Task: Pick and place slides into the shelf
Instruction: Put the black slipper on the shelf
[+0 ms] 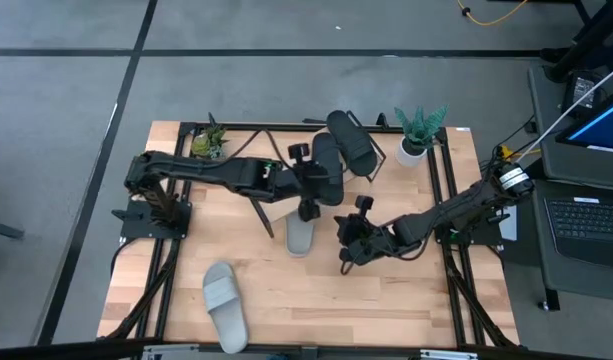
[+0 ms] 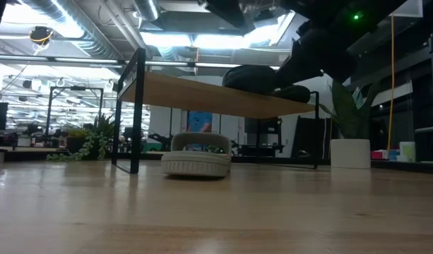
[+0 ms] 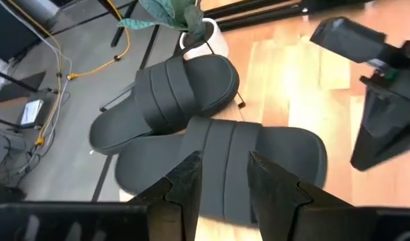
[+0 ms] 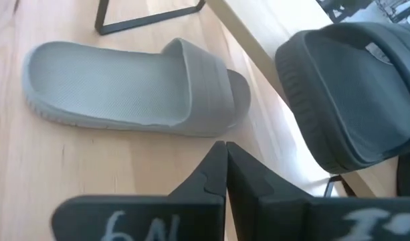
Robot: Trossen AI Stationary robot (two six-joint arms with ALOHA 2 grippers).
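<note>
Two black slides lie on the tilted shelf (image 1: 248, 148): the farther one (image 1: 352, 140) by the white pot, the nearer one (image 1: 327, 165) beside it, one end overhanging the shelf's edge (image 4: 348, 94). My left gripper (image 3: 223, 175) is open above the nearer black slide (image 3: 285, 157), its fingers at the wide strap (image 3: 225, 144). One grey slide (image 1: 300, 236) rests sole-down on the table, half under the shelf (image 2: 216, 95). A second grey slide (image 1: 226, 306) lies near the table's near edge. My right gripper (image 1: 348, 248) is shut, hovering right of the first grey slide (image 4: 124, 87). My left gripper comes at the nearer black slide from above and the table's left, both fingers at the strap. I cannot tell whether the fingers touch the strap. The slide lies flat on the shelf board.
A white pot with a green plant (image 1: 414, 148) stands at the shelf's right far corner, and a small plant (image 1: 208, 140) at its left far corner. Black shelf legs (image 1: 265, 214) stand on the table. Bare tabletop lies between the two grey slides and ahead of my right gripper.
</note>
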